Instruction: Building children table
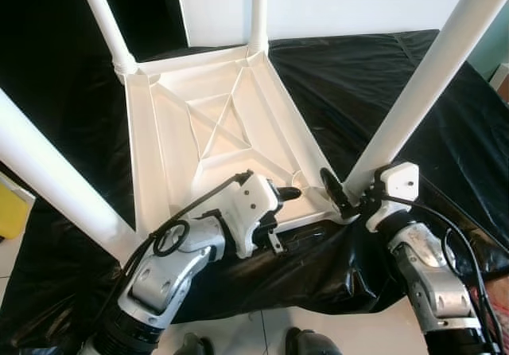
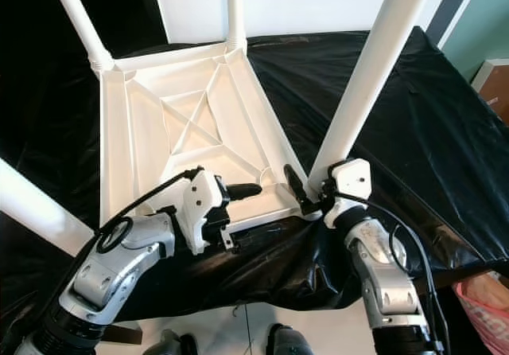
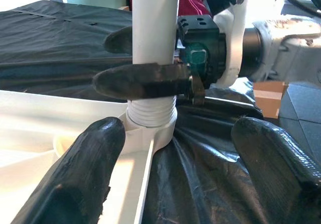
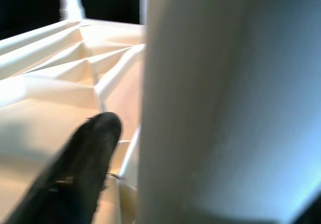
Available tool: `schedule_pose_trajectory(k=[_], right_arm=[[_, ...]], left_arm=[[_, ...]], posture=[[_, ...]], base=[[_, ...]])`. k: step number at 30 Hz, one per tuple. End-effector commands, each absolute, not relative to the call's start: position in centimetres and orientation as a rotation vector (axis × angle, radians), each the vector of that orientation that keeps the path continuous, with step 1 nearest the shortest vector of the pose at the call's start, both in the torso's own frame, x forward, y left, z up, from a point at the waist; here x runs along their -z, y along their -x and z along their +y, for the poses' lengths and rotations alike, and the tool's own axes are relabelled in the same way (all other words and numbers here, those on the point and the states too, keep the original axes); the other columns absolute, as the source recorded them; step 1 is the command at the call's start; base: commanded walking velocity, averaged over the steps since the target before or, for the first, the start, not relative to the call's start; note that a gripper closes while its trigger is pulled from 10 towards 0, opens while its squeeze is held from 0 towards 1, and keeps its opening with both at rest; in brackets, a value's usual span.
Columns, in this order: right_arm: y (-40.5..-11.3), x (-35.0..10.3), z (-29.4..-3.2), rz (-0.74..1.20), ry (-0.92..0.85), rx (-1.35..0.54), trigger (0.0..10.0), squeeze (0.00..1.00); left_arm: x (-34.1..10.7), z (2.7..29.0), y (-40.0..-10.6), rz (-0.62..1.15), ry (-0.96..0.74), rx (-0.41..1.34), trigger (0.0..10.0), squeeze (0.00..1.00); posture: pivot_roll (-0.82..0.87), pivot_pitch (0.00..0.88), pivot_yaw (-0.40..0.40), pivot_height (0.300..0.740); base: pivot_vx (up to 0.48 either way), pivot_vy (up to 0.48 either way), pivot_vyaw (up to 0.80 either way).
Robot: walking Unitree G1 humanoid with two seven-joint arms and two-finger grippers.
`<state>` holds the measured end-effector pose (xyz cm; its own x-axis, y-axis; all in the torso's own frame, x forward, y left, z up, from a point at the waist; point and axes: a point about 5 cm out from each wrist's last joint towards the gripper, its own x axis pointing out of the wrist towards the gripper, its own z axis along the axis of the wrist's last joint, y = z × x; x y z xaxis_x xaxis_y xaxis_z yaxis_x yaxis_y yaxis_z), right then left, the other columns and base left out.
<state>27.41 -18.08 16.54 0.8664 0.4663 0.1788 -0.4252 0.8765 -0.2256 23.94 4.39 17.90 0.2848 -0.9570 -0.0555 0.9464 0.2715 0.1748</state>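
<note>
Lying upside down on a black sheet (image 1: 382,76), the white table (image 1: 215,124) fills the centre of the head views, its ribbed underside facing up and its four legs rising toward the frame edges. At lower right of the left eye view, the right gripper (image 1: 343,196) stands open around the base of the near right leg (image 1: 421,84), just above the threaded collar where that leg meets the table's corner; the left wrist view shows one black finger (image 3: 140,81) across the front of the leg and the other behind it. In the lower middle, the left gripper (image 1: 286,194) sits over the table's near rim, pointing at that same corner, its two fingers (image 3: 75,179) spread apart and touching nothing that can be made out. Another leg (image 1: 56,180) runs across the left edge of the frame, and two more stand at the top: one upper left (image 1: 107,21) and one at upper centre (image 1: 258,9). Pale floor shows along the bottom edge.
</note>
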Motion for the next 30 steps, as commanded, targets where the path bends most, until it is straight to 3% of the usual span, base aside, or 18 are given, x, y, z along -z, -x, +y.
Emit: schedule_pose_trajectory(k=[1, 2, 3, 14, 15, 22, 30], right_arm=[[-27.4, -16.0, -18.1, -0.210, 0.177, -0.497, 2.8, 0.00], [-27.4, -16.0, -18.1, -0.210, 0.177, -0.497, 2.8, 0.00], [-27.4, -15.9, -18.3, -0.200, 0.180, -0.506, 0.0, 0.00], [-27.4, -14.6, -19.4, -0.130, 0.170, -0.515, 0.0, 0.00], [-27.4, -14.5, -19.5, -0.126, 0.154, -0.492, 10.0, 0.00], [-27.3, -14.2, -19.1, -0.109, 0.116, -0.392, 10.0, 0.00], [-27.3, -13.1, -17.8, -0.061, 0.065, -0.113, 10.0, 0.00]], left_arm=[[-17.7, 4.2, -23.8, -0.056, -0.193, 1.288, 10.0, 0.00], [-17.7, 4.2, -23.8, -0.056, -0.193, 1.288, 10.0, 0.00], [-17.7, 4.2, -23.8, -0.056, -0.192, 1.285, 10.0, 0.00], [-17.6, 4.2, -23.5, -0.049, -0.190, 1.280, 10.0, 0.00], [-17.6, 4.2, -23.5, -0.048, -0.189, 1.280, 10.0, 0.00], [-17.5, 4.2, -23.5, -0.047, -0.188, 1.283, 10.0, 0.00], [-17.4, 4.2, -23.5, -0.044, -0.190, 1.282, 10.0, 0.00]], posture=[[-0.10, 0.143, 0.020, 0.740], [-0.10, 0.143, 0.020, 0.740], [-0.09, 0.144, 0.015, 0.740], [-0.09, 0.151, 0.011, 0.740], [-0.09, 0.151, 0.012, 0.740], [-0.09, 0.154, 0.011, 0.740], [-0.09, 0.146, 0.008, 0.740]], base=[[0.000, 0.000, 0.00], [0.000, 0.000, 0.00], [0.000, 0.000, 0.00], [0.000, 0.000, 0.00], [0.000, 0.000, 0.00], [0.000, 0.000, 0.00], [0.000, 0.000, 0.00]])
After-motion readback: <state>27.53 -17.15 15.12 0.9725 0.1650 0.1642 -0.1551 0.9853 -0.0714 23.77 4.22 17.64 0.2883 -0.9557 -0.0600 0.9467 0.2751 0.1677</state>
